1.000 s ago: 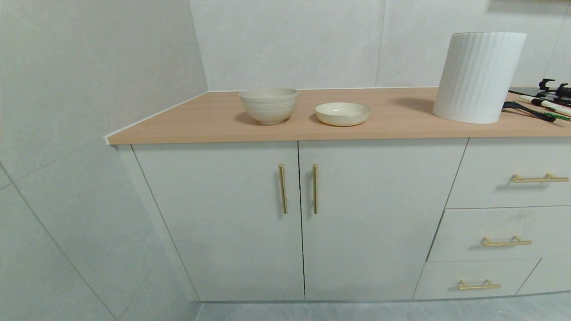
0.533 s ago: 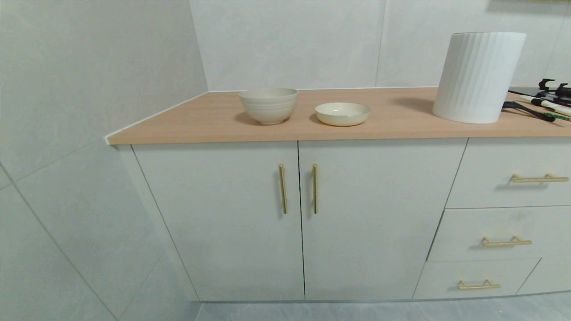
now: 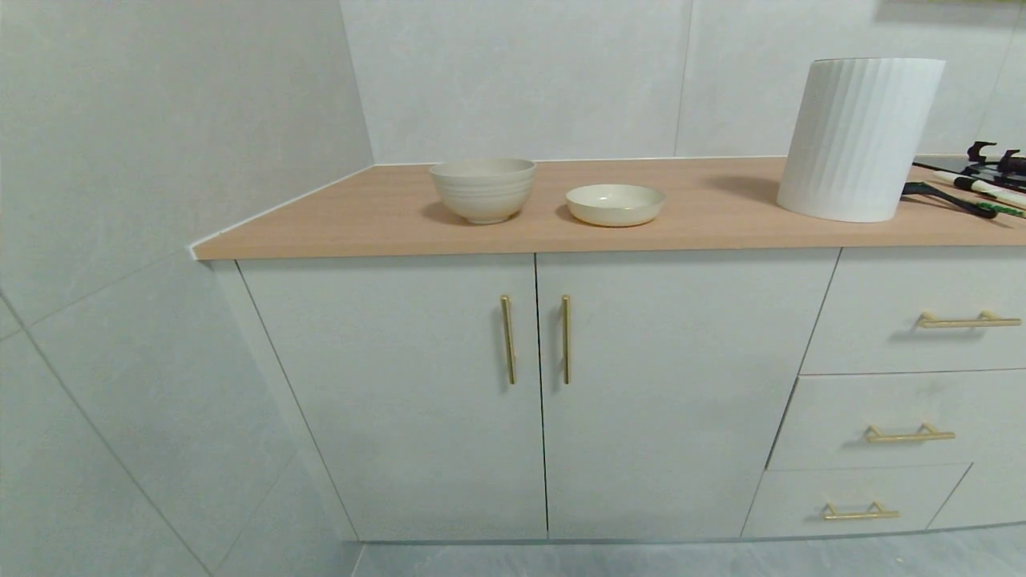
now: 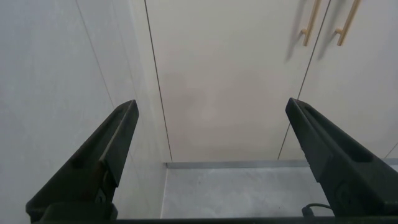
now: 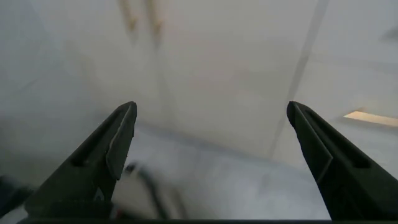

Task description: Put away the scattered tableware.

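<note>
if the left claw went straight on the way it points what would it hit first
Probably the left cupboard door, low down, well below its gold handle. The open left claw frames that panel with nothing between. Depth is unclear; aimed slightly lower it would reach the floor instead.

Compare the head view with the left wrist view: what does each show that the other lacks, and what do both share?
Head view: a bowl and a dish on the counter, a white canister, drawers. Left wrist view: the left gripper, open. Both: the doors, their gold handles, and the floor.
</note>
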